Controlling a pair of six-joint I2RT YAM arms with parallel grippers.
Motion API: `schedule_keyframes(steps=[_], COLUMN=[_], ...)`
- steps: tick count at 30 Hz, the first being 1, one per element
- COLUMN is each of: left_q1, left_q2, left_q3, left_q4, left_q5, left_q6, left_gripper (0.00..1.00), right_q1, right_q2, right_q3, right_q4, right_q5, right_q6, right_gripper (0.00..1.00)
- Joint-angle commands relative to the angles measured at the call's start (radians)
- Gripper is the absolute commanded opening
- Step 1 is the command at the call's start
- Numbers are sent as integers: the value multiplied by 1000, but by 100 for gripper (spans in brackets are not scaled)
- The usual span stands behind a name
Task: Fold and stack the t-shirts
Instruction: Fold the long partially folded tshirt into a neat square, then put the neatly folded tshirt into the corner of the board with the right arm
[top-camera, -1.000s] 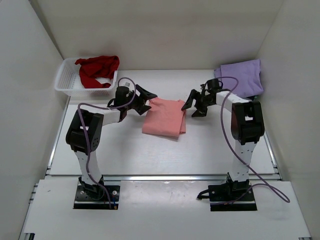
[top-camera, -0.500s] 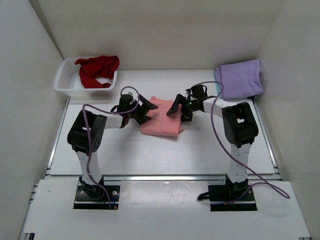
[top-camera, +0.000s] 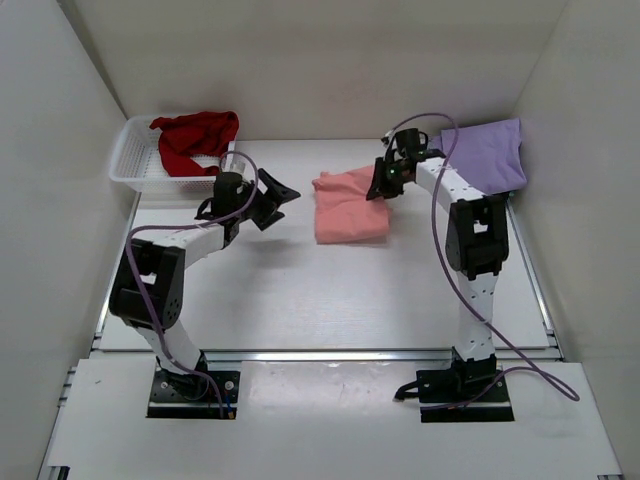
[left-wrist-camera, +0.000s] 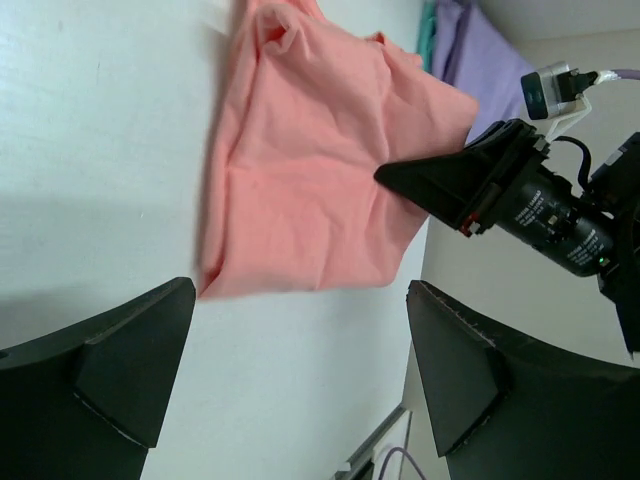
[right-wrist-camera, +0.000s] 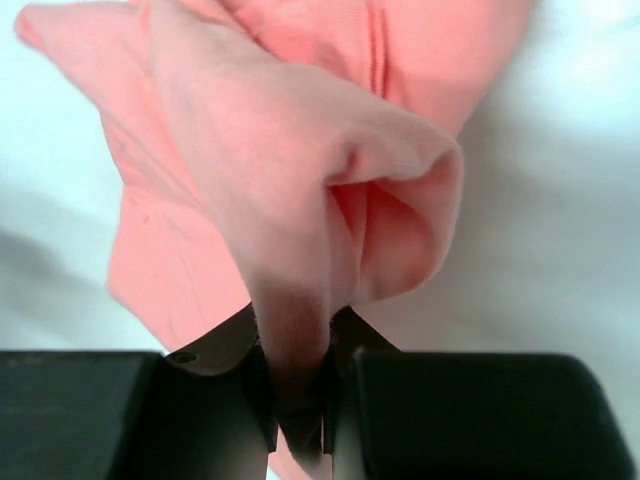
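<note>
Pinching a bunched fold of the pink shirt (top-camera: 350, 208), the right gripper (top-camera: 385, 180) is clamped on the cloth at its far right corner, and the fold puffs up from between the fingers. The rest of that shirt lies rumpled on the table (top-camera: 300, 290), near the middle. The left gripper (top-camera: 270, 195) is just left of the pink shirt, jaws spread wide with nothing between them. A red shirt (top-camera: 195, 140) lies heaped in the basket (top-camera: 130, 165) at the far left. A purple shirt (top-camera: 487, 155) lies folded in the far right corner, a teal edge (left-wrist-camera: 428, 35) showing beside it.
</note>
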Motion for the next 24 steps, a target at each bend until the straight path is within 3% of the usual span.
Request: schedule_keyframes(steps=[1,7,10,16,24], left_q1=[16,22,21,42,38], left_q2=[-104,-161,-168,-197,-197], left_q3=[-49,-164,-213,-258,-247], left_q4=[-24,13,17,-2,-44], left_q5=[18,-19,-45,-45,-27], left_q6=[75,144,196,239,290], left_gripper=[99,99,99,98,98], right_q1=[-65,-152,-212,-353,-450], right_q2=[-84,-73,-26,17,98], right_q3=[81,163,289,438,490], right_q4=[-107,-31,-50,-67,-15], right_q5=[219,352,302,263,294], right_q6=[-260,-470,-548,-585,-625], right_gripper=[0,0,0,0,0])
